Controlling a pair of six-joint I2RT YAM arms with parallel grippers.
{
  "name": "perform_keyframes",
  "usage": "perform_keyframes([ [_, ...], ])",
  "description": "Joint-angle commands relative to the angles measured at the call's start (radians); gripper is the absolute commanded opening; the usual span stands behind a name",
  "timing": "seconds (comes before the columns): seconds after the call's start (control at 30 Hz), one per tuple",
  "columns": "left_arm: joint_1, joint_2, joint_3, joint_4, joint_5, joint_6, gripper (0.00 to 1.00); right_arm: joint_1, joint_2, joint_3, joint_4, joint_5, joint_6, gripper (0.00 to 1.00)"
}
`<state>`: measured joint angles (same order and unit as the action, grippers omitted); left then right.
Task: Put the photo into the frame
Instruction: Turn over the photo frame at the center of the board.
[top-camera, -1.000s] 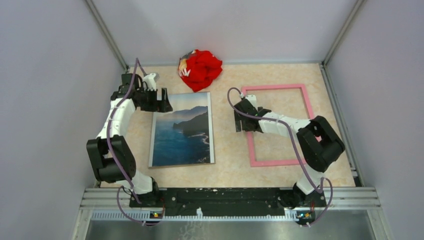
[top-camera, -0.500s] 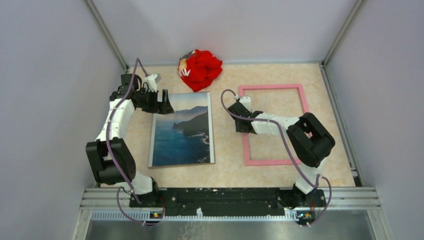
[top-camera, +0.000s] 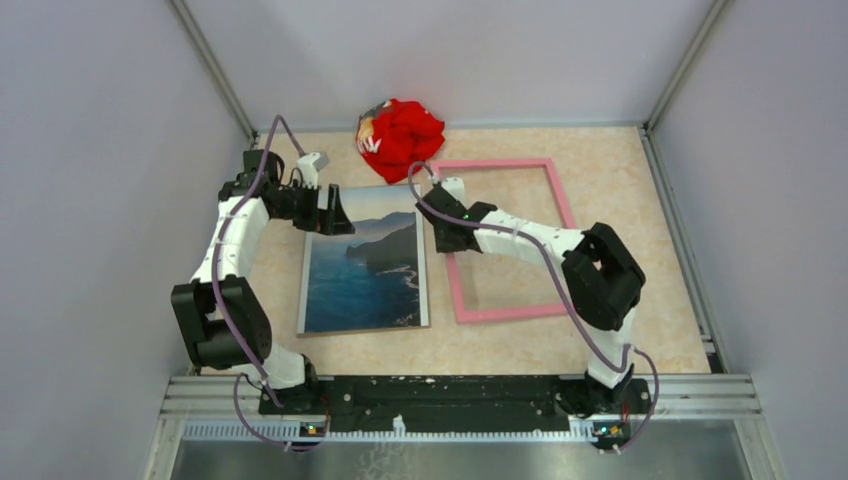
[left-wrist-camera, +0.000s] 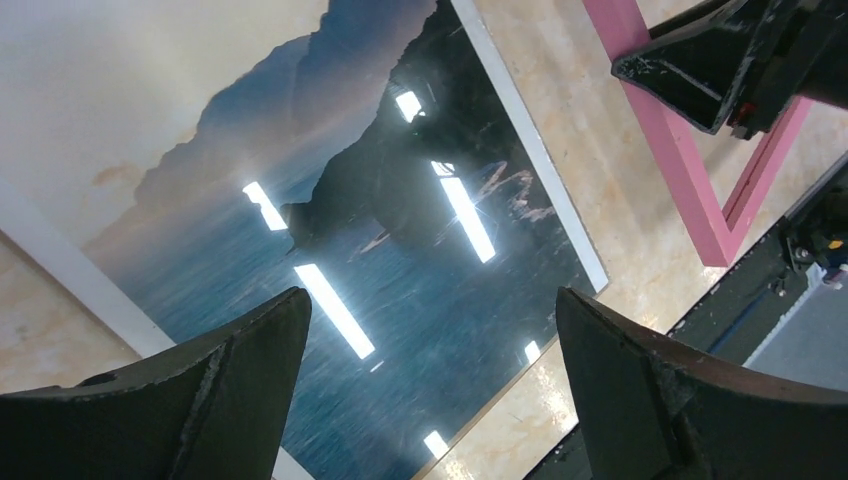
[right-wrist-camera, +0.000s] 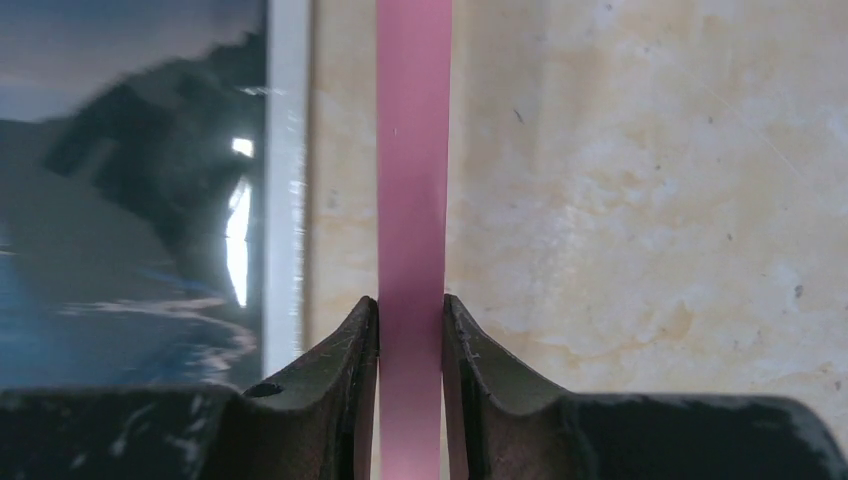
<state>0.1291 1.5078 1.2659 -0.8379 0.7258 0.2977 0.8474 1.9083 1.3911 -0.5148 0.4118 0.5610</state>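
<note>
My right gripper (right-wrist-camera: 411, 310) is clenched on the left bar of the pink frame (top-camera: 495, 162). The frame is tilted, its left side lifted off the table, just beside the right edge of the photo (top-camera: 365, 262), and the table (top-camera: 630, 220) is bare to its right. A second ago the frame lay well apart from the photo; it has slid over and turned a little. My left gripper (left-wrist-camera: 430, 310) hangs wide open above the photo. I count one photo, one frame and one red cloth (top-camera: 402, 138).

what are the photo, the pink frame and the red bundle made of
The photo: glossy coated print, likely paper; ceiling lights reflect as bright streaks. The frame: flat matte pink, no glare; painted wood or plastic, unclear. The red bundle: soft cloth, crumpled into folds.
</note>
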Motion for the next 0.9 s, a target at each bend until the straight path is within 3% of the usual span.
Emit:
perform_keyframes([
  [0.0,0.001,-0.014,0.015,-0.016,0.083,0.020,0.98,0.001,-0.115,0.146,-0.039,-0.036,0.073,0.10],
  [0.2,0.000,-0.029,0.023,-0.009,0.152,-0.004,0.98,0.002,-0.157,0.314,-0.053,-0.225,0.156,0.10],
  [0.47,-0.042,-0.114,0.010,0.070,0.164,-0.104,0.98,-0.006,-0.252,0.356,0.054,-0.401,0.291,0.13],
  [0.6,-0.083,-0.138,0.025,0.083,0.133,-0.122,0.98,-0.036,-0.298,0.294,0.160,-0.501,0.382,0.13],
  [0.77,-0.103,-0.156,0.030,0.087,0.133,-0.136,0.98,-0.101,-0.375,0.087,0.460,-0.655,0.573,0.15],
  [0.87,-0.125,-0.168,0.031,0.090,0.119,-0.144,0.98,-0.119,-0.383,0.054,0.508,-0.688,0.609,0.15],
])
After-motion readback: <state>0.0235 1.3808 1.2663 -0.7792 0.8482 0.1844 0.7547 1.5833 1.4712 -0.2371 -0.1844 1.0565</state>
